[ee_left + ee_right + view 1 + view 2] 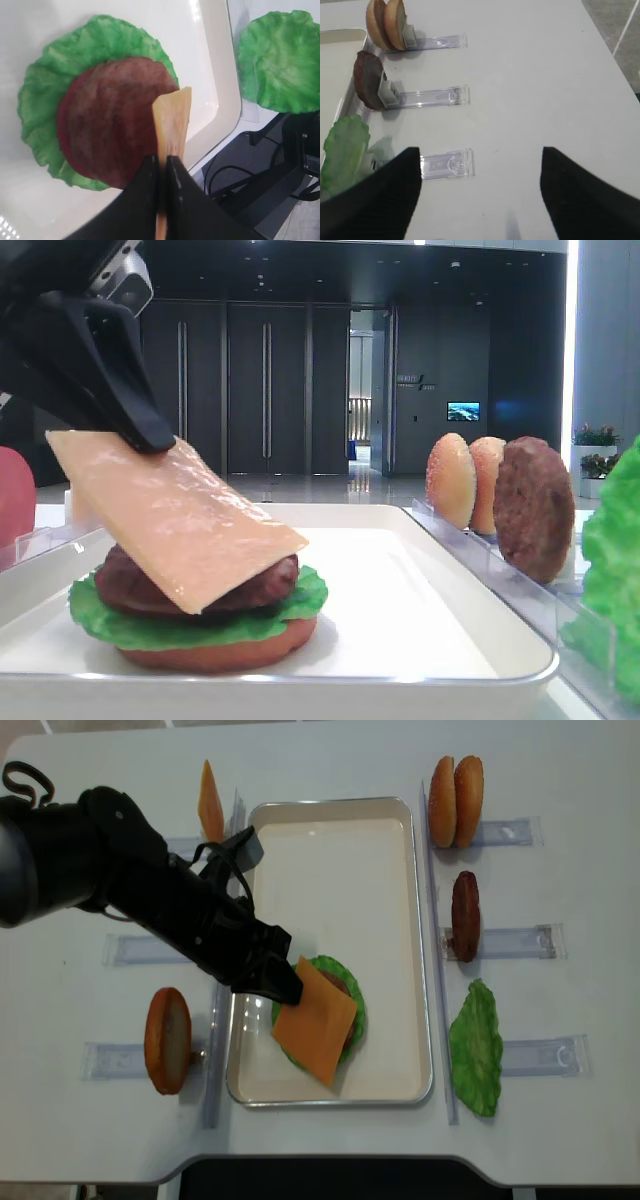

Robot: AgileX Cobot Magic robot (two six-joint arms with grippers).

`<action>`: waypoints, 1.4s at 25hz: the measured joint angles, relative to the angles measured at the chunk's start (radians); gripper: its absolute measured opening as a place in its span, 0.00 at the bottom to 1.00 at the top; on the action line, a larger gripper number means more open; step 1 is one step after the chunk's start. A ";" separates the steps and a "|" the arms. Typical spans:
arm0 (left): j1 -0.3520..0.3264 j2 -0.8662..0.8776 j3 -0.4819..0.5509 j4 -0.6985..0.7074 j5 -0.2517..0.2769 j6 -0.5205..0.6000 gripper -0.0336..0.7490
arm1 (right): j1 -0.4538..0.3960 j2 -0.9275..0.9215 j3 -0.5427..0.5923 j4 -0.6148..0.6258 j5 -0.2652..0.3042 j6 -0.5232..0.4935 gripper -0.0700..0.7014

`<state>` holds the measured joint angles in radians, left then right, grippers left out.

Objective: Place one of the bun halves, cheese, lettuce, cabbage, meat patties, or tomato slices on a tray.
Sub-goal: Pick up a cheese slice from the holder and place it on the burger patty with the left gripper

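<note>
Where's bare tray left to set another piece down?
The far half of the tray is bare, between its back rim and the lettuce. Its near end is crowded: the stack there, with the left gripper holding the cheese over it.

The left arm (110,885) is matte black and bulky, with thin black cables looping along it. Both grippers, left (162,172) and right (480,187), have smooth black tapered fingers.

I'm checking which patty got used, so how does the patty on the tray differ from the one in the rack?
The patty on the tray lies flat on lettuce, partly covered by the cheese that the left gripper holds. The patty in the rack stands on edge beside the tray, uncovered. Both are round, dark brown and grainy.
</note>
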<state>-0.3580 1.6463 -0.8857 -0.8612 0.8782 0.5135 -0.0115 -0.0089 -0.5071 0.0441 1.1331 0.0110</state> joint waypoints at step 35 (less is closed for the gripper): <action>-0.001 -0.051 -0.101 0.266 0.027 -0.252 0.70 | 0.000 0.000 0.000 0.000 0.000 0.000 0.71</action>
<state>-0.3588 1.5954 -0.9872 -0.5955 0.9051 0.2611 -0.0115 -0.0089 -0.5071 0.0441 1.1331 0.0110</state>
